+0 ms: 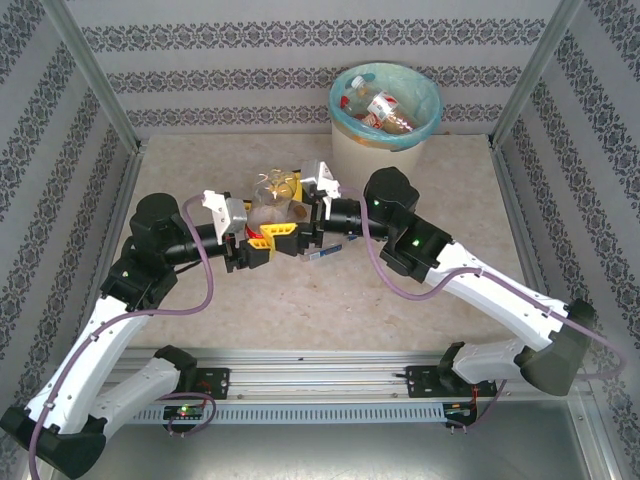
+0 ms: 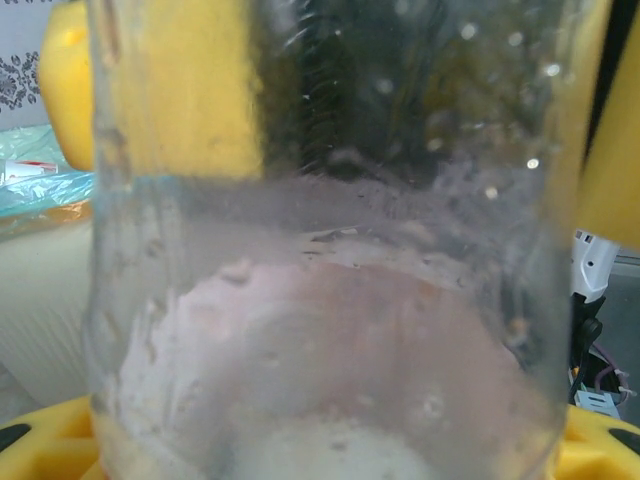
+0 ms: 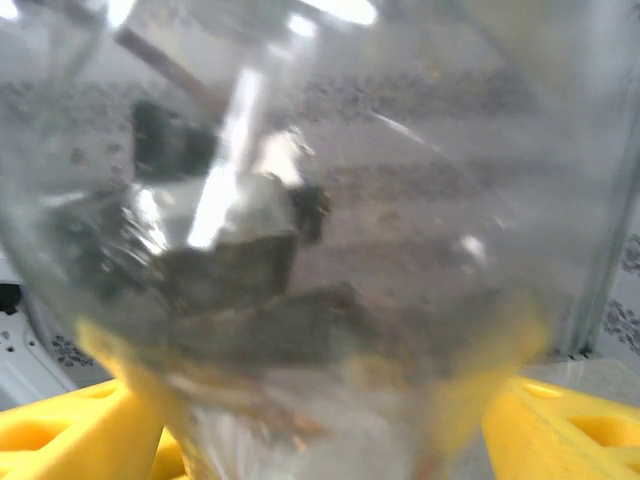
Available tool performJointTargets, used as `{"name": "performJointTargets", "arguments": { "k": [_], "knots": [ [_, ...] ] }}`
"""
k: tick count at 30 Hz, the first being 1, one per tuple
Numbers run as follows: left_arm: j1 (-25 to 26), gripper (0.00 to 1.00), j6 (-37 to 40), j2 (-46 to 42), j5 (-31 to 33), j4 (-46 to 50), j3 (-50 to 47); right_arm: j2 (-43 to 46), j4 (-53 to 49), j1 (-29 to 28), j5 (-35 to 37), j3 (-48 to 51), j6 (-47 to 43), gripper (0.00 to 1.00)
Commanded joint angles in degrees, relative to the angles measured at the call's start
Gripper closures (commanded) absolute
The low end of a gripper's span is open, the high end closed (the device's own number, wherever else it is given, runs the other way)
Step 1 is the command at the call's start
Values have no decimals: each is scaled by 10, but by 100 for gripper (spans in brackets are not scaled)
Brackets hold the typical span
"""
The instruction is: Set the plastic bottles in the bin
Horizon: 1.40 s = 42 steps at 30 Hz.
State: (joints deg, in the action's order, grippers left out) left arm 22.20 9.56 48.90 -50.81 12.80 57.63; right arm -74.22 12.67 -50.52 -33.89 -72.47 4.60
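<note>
table (image 1: 430,300): beige, speckled | walls (image 1: 250,60): striped floral wallpaper | frame posts (image 1: 95,80): grey metal

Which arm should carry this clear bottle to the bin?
Right, probably: the bin stands far-right, nearer that arm, and the right gripper straddles the bottle that the left gripper clamps.

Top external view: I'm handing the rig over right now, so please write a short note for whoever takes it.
Left gripper: shut on a clear bottle at the middle of the table.
Right gripper: fingers on either side of what looks like the same bottle; whether it is gripping is unclear.
Bin: at the table's far edge, right of centre.
Done: several bottles lie inside the bin.
Left to do: get the held bottle into the bin.
</note>
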Motion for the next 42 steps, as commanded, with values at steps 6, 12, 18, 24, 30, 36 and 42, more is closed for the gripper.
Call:
{"name": "performJointTargets", "arguments": {
  "k": [6,12,18,24,30,36,42],
  "knots": [
    [8,42,-5,8,-26,-29,-13,-11,91,-21,-28,-5,36,29],
    [8,40,1,11,-24,-36,-20,-1,91,-21,22,9,31,42],
    [8,31,0,6,-6,-66,-36,8,76,-20,44,15,12,53],
    [8,12,10,-9,41,-106,-68,19,51,-19,67,16,-10,55],
    [8,6,35,-28,112,-127,-81,40,-45,10,154,-32,-87,58],
    [7,1,82,-60,241,-166,-108,22,-111,114,249,-130,-143,59],
    [7,0,108,-58,273,-158,-119,-47,-87,222,320,-217,-171,57]
  ]
}}
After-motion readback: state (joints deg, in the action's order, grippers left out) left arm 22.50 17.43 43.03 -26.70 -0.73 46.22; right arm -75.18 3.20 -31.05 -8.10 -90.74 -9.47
